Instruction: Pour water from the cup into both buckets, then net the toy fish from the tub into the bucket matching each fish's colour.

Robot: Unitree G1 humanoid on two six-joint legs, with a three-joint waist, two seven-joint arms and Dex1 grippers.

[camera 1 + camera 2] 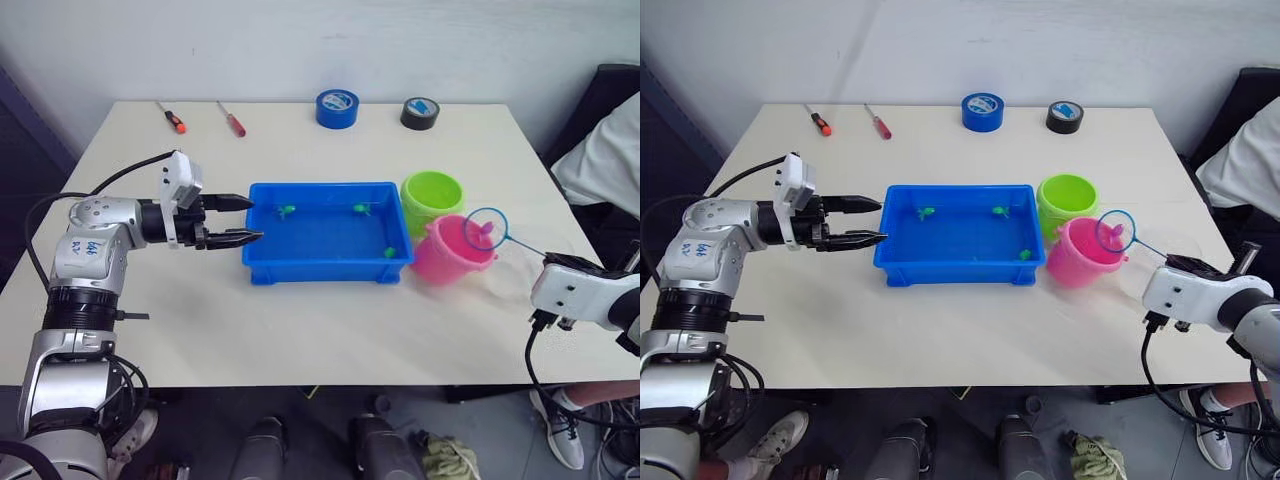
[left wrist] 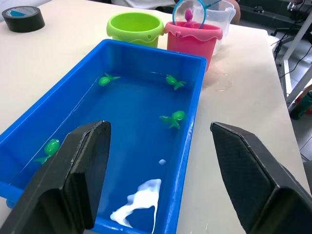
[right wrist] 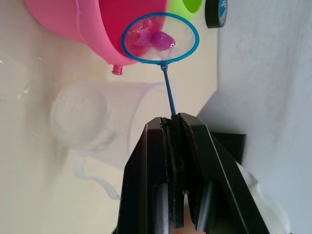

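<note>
Four green fish: lie in the water of the tub (image 1: 328, 238), seen in the left wrist view, e.g. (image 2: 173, 117).
Tabletop (image 1: 300, 330): pale, rectangular, set against a white wall; a dark floor shows below its near edge.
Far edge items: two red-handled screwdrivers (image 1: 172, 118), a blue tape roll (image 1: 337, 108), a black tape roll (image 1: 420, 113).
Person: a pale sleeve (image 1: 605, 160) shows beyond the tabletop's right edge.
Buckets: green bucket (image 1: 432, 199) just beside the tub's right end; pink bucket (image 1: 450, 252) touching it on the near side.
Cup (image 3: 92, 124): clear, on the tabletop beside the pink bucket.
Left pincer (image 1: 245, 220): fingers apart, holding nothing, tips at the tub's left wall.
Right pincer (image 3: 171, 122): fingers together, clamped on the net's stick.
Net (image 1: 486, 230): hoop above the pink bucket's rim, with a pink fish (image 3: 162, 39) in it.
</note>
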